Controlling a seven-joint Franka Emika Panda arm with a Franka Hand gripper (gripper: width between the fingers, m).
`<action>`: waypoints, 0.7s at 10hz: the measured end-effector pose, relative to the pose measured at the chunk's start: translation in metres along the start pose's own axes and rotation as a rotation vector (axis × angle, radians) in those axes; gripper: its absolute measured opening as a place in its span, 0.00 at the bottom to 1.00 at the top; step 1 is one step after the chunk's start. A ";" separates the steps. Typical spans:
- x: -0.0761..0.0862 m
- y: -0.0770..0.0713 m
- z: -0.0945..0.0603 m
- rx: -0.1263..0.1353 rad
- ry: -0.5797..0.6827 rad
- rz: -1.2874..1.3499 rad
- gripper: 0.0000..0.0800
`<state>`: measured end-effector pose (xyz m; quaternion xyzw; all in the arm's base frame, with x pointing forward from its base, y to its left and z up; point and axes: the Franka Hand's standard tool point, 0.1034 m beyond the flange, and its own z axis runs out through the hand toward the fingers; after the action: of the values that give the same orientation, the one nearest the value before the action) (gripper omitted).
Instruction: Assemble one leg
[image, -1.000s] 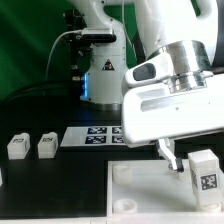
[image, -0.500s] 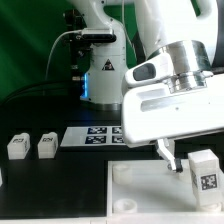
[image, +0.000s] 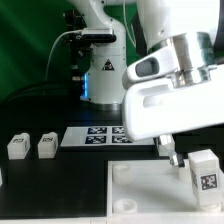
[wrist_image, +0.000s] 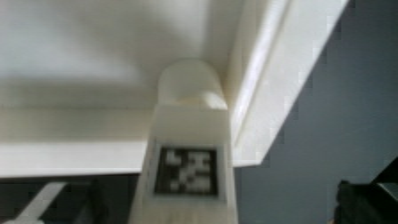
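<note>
A leg (image: 205, 173), a small white block with a square tag facing out, stands upright at a corner of the large white tray-like piece (image: 150, 195). In the wrist view the leg (wrist_image: 187, 150) sits with its far end at the round corner socket (wrist_image: 192, 85) of that piece. My gripper (image: 187, 155) hangs just above and beside the leg, with one finger (image: 168, 152) showing to the leg's left. In the wrist view my gripper (wrist_image: 205, 205) straddles the leg with a gap on each side, so it is open. Its fingers (wrist_image: 370, 198) do not touch the leg.
Two more legs (image: 16, 146) (image: 46, 146) lie on the black table at the exterior view's left, and part of a third (image: 2, 176) shows at the frame edge. The marker board (image: 92, 136) lies behind the tray-like piece. The arm's base (image: 100, 70) stands at the back.
My gripper and wrist have turned slightly. The leg has stayed standing in the same place.
</note>
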<state>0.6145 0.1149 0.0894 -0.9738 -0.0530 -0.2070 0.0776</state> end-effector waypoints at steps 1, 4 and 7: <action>0.005 -0.002 -0.001 0.019 -0.075 0.005 0.81; 0.009 -0.005 -0.003 0.084 -0.404 0.007 0.81; 0.009 0.011 0.015 0.089 -0.420 -0.008 0.81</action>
<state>0.6301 0.1077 0.0778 -0.9909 -0.0808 0.0028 0.1073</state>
